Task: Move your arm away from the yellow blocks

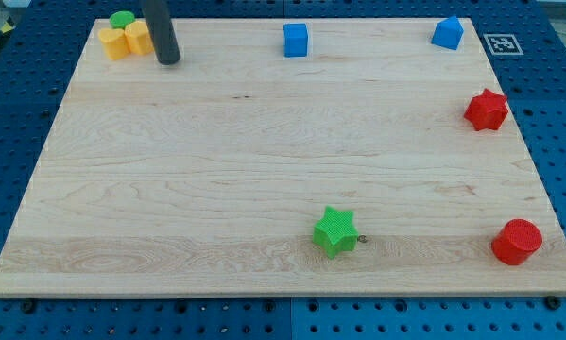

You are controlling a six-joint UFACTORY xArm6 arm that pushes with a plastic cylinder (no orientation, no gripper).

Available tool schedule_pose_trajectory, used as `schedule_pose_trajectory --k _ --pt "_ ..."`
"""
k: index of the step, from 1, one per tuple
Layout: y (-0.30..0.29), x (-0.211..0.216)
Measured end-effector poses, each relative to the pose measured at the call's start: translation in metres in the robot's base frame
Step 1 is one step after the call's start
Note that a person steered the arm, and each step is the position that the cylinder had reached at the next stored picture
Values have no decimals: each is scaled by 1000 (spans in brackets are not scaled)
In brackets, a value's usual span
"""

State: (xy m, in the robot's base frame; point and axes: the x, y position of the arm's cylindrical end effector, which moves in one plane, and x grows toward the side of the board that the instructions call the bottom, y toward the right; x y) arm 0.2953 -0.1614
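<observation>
2 yellow blocks (pixel 124 41) sit just left of my tip (pixel 169 60), green cylinder (pixel 122 19) behind.

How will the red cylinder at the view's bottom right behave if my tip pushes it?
The red cylinder stands on its flat end, so it should slide, not roll. It looks squat, so tipping seems unlikely. It sits near the board's corner and could slip off.

Two yellow blocks (pixel 125 40) sat touching at the board's top-left corner in the view: a larger one of unclear shape (pixel 114 43) to the left, a smaller one (pixel 137 37) to its right. Lay flat and pressed together. My tip (pixel 168 60) stood just right of them.
</observation>
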Motion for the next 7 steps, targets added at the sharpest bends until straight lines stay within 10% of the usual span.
schedule_pose_trajectory --k 7 --pt "17 50"
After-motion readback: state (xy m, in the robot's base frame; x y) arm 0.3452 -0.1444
